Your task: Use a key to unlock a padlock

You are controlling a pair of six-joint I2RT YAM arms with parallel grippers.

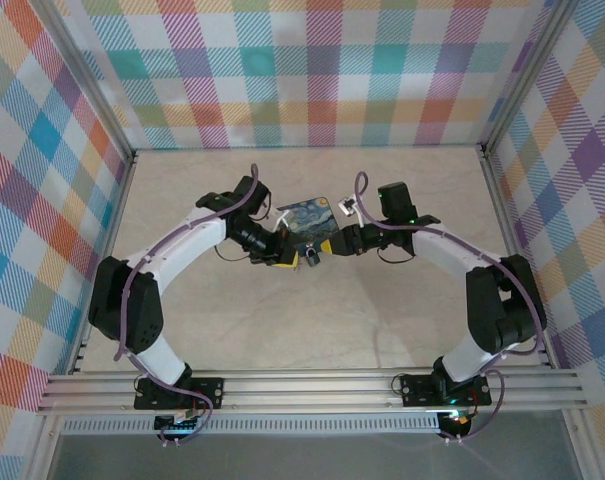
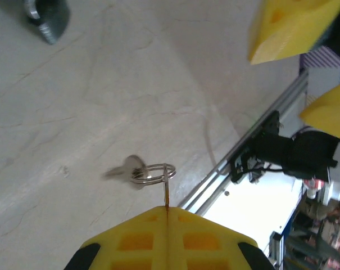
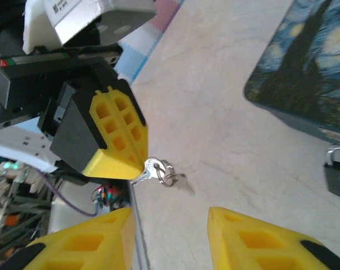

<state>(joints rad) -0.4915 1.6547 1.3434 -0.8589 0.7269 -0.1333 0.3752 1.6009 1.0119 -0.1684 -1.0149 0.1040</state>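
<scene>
Top view: square dark-blue tin with yellow swirls (image 1: 310, 222) sits mid-table (image 1: 282, 340). It is the reference for all positions.

Left of the tin's near-left corner: left gripper (image 1: 278, 258), yellow fingers (image 2: 158, 242) pressed together. They pinch the thin silvery key (image 3: 152, 169) by one end. In the left wrist view the thin metal piece stands straight out of the seam between the fingers. A small wire loop and a second flat piece hang off its far end. The key is over bare table, on the side of the tin nearest the arm bases. It does not touch the table.

Just beside the tin's near edge, about centre: small padlock (image 1: 310, 257), resting on the table. Only grey metal is readable. In the right wrist view it is cut off by the frame edge, right by the tin's wall. Shackle state: cannot tell.

Off the tin's near-right corner: right gripper (image 3: 171, 214), yellow fingers (image 3: 259, 239) partly open, nothing between them. It faces the left gripper, with the key between the two.
</scene>
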